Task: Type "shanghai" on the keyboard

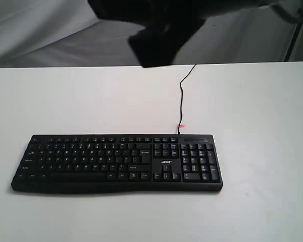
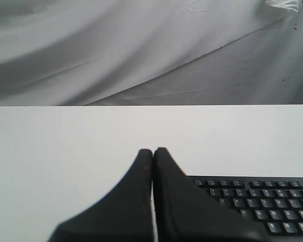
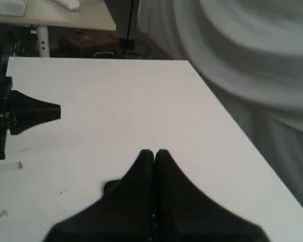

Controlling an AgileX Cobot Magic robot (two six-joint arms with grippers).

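The wide black keyboard [image 1: 116, 162] with white legends and an "acer" logo lies flat on the white table [image 1: 252, 111], toward its front left. Its thin black cable [image 1: 182, 98] runs off the far edge. In the left wrist view my left gripper [image 2: 153, 151] is shut with nothing held, and the keyboard's upper key rows [image 2: 262, 201] show just beside it. My right gripper [image 3: 154, 152] is also shut and empty, over bare table, with no keys in its view. Neither gripper shows clearly in the exterior view.
A dark blurred shape [image 1: 156, 30] hangs at the top of the exterior view, above the table's far edge. My black left gripper hangs above the table in the right wrist view. White cloth [image 2: 141, 50] drapes behind the table.
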